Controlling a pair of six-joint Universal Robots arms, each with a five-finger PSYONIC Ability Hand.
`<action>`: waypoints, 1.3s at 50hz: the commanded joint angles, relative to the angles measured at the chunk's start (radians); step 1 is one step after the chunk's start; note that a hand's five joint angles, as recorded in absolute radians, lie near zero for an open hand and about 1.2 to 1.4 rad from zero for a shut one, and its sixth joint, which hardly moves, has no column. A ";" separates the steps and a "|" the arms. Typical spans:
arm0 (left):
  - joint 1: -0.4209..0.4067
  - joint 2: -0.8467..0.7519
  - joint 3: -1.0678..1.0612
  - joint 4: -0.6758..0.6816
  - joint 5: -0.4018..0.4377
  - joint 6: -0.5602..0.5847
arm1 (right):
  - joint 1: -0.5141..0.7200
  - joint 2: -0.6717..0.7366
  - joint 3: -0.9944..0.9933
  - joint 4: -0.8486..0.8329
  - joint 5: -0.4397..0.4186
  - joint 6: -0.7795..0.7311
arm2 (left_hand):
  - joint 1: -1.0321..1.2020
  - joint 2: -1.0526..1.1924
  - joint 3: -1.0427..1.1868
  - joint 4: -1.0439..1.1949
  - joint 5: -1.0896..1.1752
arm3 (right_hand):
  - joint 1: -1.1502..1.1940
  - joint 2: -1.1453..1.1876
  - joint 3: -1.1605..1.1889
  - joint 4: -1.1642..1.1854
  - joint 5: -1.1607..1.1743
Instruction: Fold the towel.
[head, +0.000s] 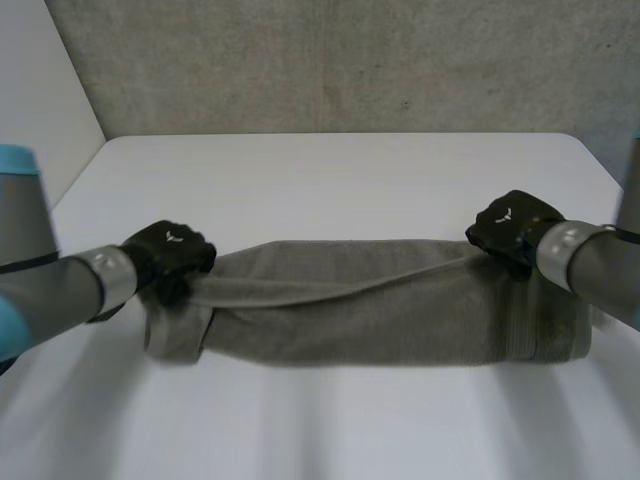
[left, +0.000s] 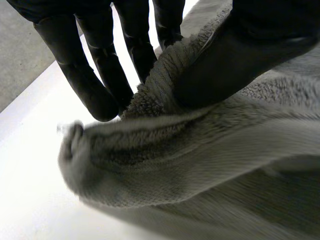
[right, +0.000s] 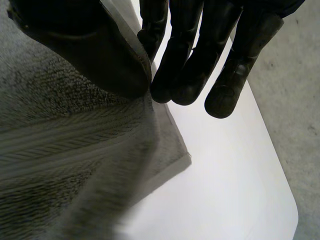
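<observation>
In the head view the left arm (head: 55, 290) comes in over the white table (head: 330, 175) and ends in the left hand (head: 170, 258), which sits at the left end of the towel (head: 380, 310). The towel is grey and lies across the near half of the table as a long band, doubled along its length. At its left end the cloth is bunched up and lifted a little toward the hand.

In the left wrist view the left hand (left: 240, 55) holds that end. The thumb presses on one side of a raised ridge of towel (left: 200, 150) and the fingers (left: 95, 85) stand close on the other side, so the cloth is pinched between them. Below the pinch the edge of the towel rolls over and hangs just above the table (left: 30, 170).

Toward the right in the head view the towel is lifted higher. The right hand (head: 515, 228) holds up its far right corner, and the right arm (head: 590, 265) crosses over the right end of the cloth.

In the right wrist view the right hand (right: 90, 55) has its thumb on top of the towel (right: 60, 150) at the edge. Its fingers (right: 185, 75) meet the thumb from the table side, closing narrowly on the hem. A flat corner of the towel shows beneath the fingertips.

A grey wall (head: 350, 60) stands behind the table.
</observation>
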 joint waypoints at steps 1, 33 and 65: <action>-0.019 -0.213 0.275 -0.005 -0.013 -0.039 | 0.024 0.229 -0.223 -0.043 0.083 0.015 | -0.033 -0.082 -0.145 -0.113 -0.274 | 0.076 0.063 0.062 0.065 0.045; -0.080 0.026 0.234 -0.007 -0.104 -0.217 | 0.052 0.005 -0.148 -0.157 0.122 0.226 | -1.251 -1.300 -1.363 -1.331 -1.492 | -1.145 -1.159 -1.160 -1.156 -1.177; -0.042 0.150 -0.380 0.283 -0.075 -0.219 | -0.166 -0.177 0.584 -0.433 -0.062 0.232 | -1.124 -1.174 -1.237 -1.205 -1.366 | -0.874 -0.888 -0.888 -0.885 -0.906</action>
